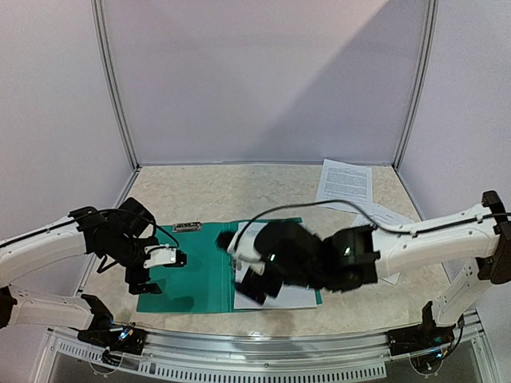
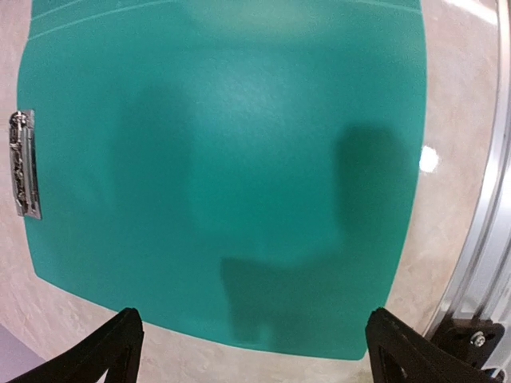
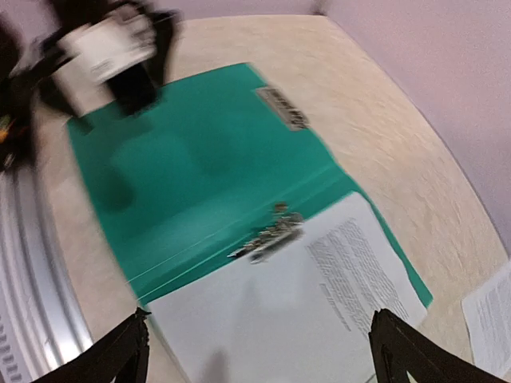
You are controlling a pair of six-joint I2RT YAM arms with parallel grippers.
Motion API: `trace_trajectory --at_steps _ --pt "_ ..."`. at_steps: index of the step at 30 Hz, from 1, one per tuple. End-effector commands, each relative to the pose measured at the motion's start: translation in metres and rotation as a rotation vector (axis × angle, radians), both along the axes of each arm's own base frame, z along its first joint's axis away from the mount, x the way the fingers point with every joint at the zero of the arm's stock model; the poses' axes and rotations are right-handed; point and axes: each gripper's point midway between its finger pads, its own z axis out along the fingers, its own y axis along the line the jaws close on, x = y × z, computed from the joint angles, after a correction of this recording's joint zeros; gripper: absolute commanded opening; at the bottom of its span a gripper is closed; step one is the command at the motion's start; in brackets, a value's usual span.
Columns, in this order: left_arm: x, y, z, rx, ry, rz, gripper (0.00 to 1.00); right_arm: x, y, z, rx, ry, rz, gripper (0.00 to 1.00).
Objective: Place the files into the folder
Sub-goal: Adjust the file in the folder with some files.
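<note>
The table (image 1: 239, 191) carries the open green folder (image 1: 192, 271), with one printed sheet (image 3: 319, 295) on its right half and other sheets (image 1: 345, 182) far right. The left pincer (image 2: 255, 347) and right pincer (image 3: 259, 351) hover wide, empty.

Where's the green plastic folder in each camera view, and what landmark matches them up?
Top external: the flat teal-green plastic folder lies open at lower centre.
Left wrist: it fills most of the picture.
Right wrist: it runs from upper left to centre, with a white printed sheet on it.
Shared landmark: the metal clip at the bare leaf's edge.
</note>
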Motion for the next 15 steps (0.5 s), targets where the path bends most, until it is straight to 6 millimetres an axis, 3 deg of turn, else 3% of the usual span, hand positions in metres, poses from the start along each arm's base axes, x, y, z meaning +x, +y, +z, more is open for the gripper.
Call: trace_trajectory --at_steps 1,3,8,11,15 --pt "0.040 -0.019 0.011 -0.060 -0.072 0.095 0.99 0.107 -0.092 0.004 0.136 0.248 -0.518 0.95" --pt "0.064 -0.019 0.007 -0.022 -0.123 0.157 0.98 0.142 -0.130 -0.002 0.147 0.276 -0.698 0.90" --pt "0.119 -0.014 -0.007 0.097 -0.244 0.274 0.95 0.205 -0.204 -0.030 0.131 0.325 -1.006 0.83" --pt "0.142 -0.019 -0.015 0.130 -0.300 0.269 0.96 0.225 -0.219 -0.059 0.052 0.358 -1.070 0.74" --pt "0.179 -0.034 -0.012 0.135 -0.359 0.256 0.98 0.240 -0.213 -0.093 -0.060 0.394 -1.069 0.55"
